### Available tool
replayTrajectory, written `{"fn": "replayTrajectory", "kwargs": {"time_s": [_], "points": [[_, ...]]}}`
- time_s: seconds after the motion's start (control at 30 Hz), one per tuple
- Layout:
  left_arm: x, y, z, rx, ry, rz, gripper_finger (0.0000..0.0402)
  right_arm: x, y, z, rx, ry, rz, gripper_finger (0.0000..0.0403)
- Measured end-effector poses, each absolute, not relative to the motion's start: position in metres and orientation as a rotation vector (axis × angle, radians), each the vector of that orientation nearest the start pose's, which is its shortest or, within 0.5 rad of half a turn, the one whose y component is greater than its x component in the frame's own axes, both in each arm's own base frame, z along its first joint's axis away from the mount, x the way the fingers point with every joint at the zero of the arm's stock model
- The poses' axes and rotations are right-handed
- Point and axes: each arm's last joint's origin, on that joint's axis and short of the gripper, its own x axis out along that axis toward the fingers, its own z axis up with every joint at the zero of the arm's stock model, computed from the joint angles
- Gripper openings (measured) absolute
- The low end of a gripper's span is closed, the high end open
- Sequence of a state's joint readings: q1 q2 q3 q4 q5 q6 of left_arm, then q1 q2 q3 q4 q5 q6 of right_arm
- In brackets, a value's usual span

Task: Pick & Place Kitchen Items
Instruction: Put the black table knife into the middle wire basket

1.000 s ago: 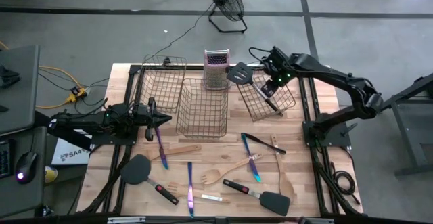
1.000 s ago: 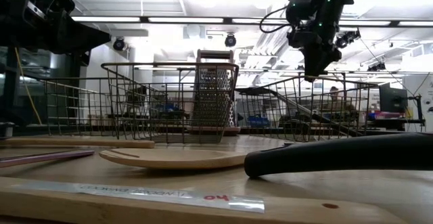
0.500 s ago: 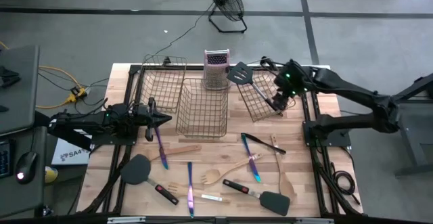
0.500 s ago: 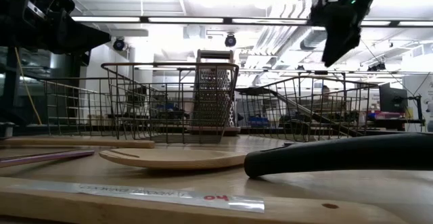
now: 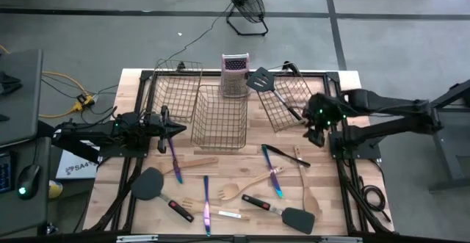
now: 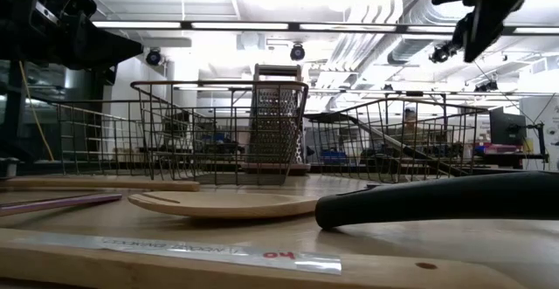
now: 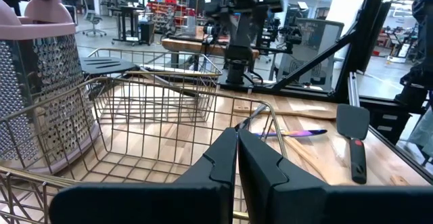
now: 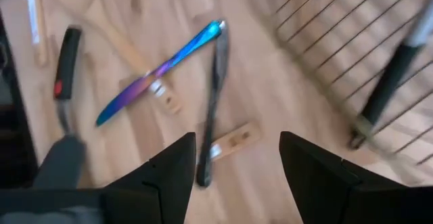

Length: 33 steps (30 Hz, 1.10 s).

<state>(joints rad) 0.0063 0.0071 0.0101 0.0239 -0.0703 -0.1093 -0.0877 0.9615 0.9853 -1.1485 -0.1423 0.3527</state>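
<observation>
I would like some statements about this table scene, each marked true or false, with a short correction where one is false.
1. The box grater stands upright at the far edge of the table. True.
2. The right hand is shut on a wooden spoon. False: it is open and holds nothing.
3. A black spatula lies across the right wire basket, its blade past the rim. True.
4. The left hand is wide open. False: it is shut.
5. All three baskets hold utensils. False: the middle basket and the left basket look empty.
</observation>
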Motion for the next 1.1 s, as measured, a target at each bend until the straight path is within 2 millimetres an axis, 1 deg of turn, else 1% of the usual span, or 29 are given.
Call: {"fn": "replayTrajectory", "kwargs": {"time_s": [0.17, 0.33, 0.53, 0.7, 0.9, 1.0, 1.1], "points": [[0.097, 0.003, 0.169, -0.11, -0.031, 0.075, 0.0015, 0.164, 0.009, 0.292, 0.512, 1.192, -0.15, 0.0205], [0.097, 0.003, 0.169, -0.11, -0.031, 0.075, 0.0015, 0.177, 0.024, 0.28, 0.554, 1.279, -0.198, 0.0205], [0.097, 0.003, 0.169, -0.11, -0.031, 0.075, 0.0015, 0.193, 0.036, 0.262, 0.563, 1.385, -0.251, 0.0205], [0.097, 0.003, 0.169, -0.11, -0.031, 0.075, 0.0015, 0.202, 0.047, 0.25, 0.571, 1.434, -0.312, 0.0205], [0.097, 0.003, 0.169, -0.11, -0.031, 0.075, 0.0015, 0.207, 0.062, 0.237, 0.642, 1.439, -0.368, 0.0205], [0.097, 0.003, 0.169, -0.11, -0.032, 0.075, 0.0015, 0.208, 0.069, 0.222, 0.679, 1.423, -0.365, 0.0205], [0.097, 0.003, 0.169, -0.11, -0.031, 0.075, 0.0015, 0.206, 0.072, 0.208, 0.695, 1.418, -0.341, 0.0205]]}}
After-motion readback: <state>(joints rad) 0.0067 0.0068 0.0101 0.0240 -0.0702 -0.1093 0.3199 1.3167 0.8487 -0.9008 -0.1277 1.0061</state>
